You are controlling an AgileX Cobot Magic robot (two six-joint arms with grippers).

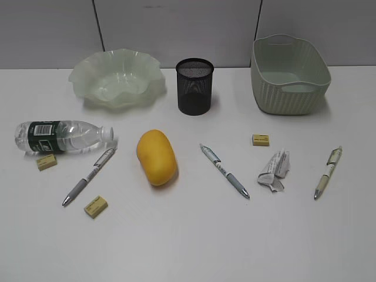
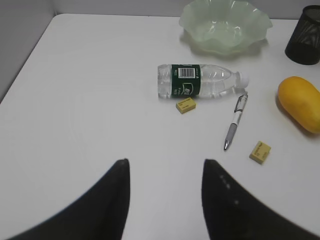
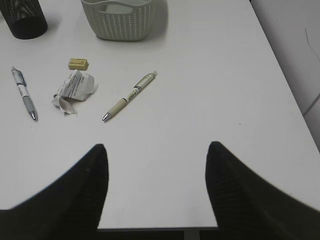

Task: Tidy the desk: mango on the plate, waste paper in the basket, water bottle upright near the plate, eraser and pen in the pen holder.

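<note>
The yellow mango [image 1: 156, 157] lies mid-desk, in front of the ruffled green plate [image 1: 82, 76] and the black mesh pen holder [image 1: 195, 86]. At the left the water bottle [image 1: 61, 136] lies on its side, with an eraser [image 1: 47, 162] by it, a pen [image 1: 89, 175] and another eraser [image 1: 96, 206] nearer. Right of centre lie a pen [image 1: 224, 170], an eraser [image 1: 260, 139], the waste paper [image 1: 274, 170] and a third pen [image 1: 328, 171], before the basket [image 1: 261, 64]. My left gripper [image 2: 166, 161] and right gripper [image 3: 157, 145] hang open and empty, short of the objects.
The white desk [image 1: 194, 247] has a bare strip along its front. Its front edge [image 3: 150, 229] shows just below my right gripper, its right edge [image 3: 285, 80] beyond the pen [image 3: 130, 96]. A grey wall rises behind the containers.
</note>
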